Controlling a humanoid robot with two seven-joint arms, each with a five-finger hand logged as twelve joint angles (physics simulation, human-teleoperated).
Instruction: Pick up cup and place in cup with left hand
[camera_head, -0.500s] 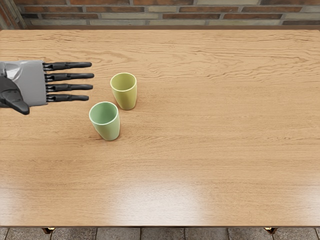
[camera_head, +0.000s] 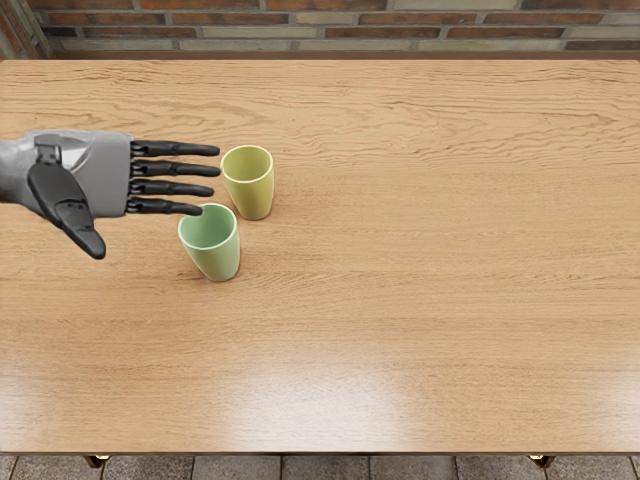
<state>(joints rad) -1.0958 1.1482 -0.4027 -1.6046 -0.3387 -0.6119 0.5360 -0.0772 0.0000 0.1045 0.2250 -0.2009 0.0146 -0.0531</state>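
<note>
- Fingers of the left hand reach rightward, straight and slightly apart, gripping nothing; the thumb angles off toward the near side.
- Just to the near side of the fingertips, the mint-green cup stands upright on the table; the yellow cup, also upright, is to its far right, close beside it.
- Both cups' long axes run vertically, so the outstretched fingers lie crosswise to them. A side grasp on the mint-green cup would probably need the hand brought nearer, with its wall between fingers and thumb.
- Only the left arm shows, so the left hand is clearly the one placed for this.
- One fingertip overlaps the mint-green cup's far rim in view; whether it touches or hovers above, I cannot tell.
- Hidden or cut off: the palm's underside, the cups' inner bottoms, and the arm beyond the left edge.
</note>
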